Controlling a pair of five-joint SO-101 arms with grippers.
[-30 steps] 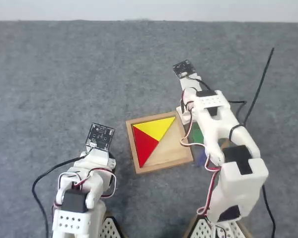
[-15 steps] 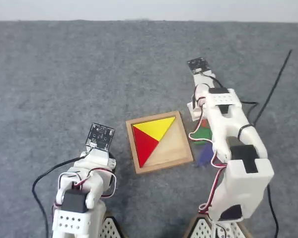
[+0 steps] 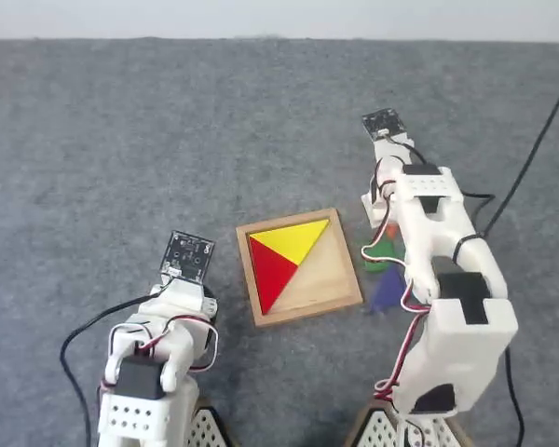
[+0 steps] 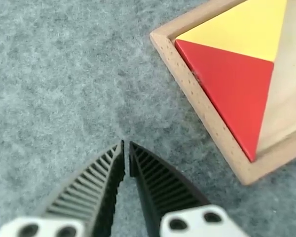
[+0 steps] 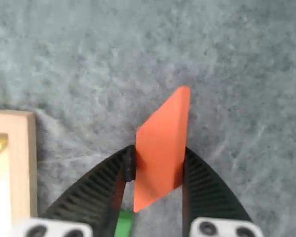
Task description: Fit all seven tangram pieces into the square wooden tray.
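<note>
The square wooden tray (image 3: 334,277) lies mid-table with a yellow triangle (image 3: 293,237) and a red triangle (image 3: 271,268) in it; the rest of its floor is bare. My right gripper (image 5: 158,165) is shut on an orange piece (image 5: 161,148), held on edge above the carpet just right of the tray's corner (image 5: 17,143). From above, the right gripper (image 3: 380,223) sits beside the tray's right edge. A green piece (image 3: 377,253) and a purple piece (image 3: 388,291) lie under that arm. My left gripper (image 4: 127,144) is shut on nothing, over carpet near the tray's rim (image 4: 197,101).
Grey carpet covers the table, with wide open room to the left and at the back. The left arm (image 3: 163,345) stands at the front left. Black cables trail from both arms, one out to the right (image 3: 531,158).
The right arm has swung to the right, away from the tray's right edge, with the orange piece in its gripper. The left arm has kept still.
</note>
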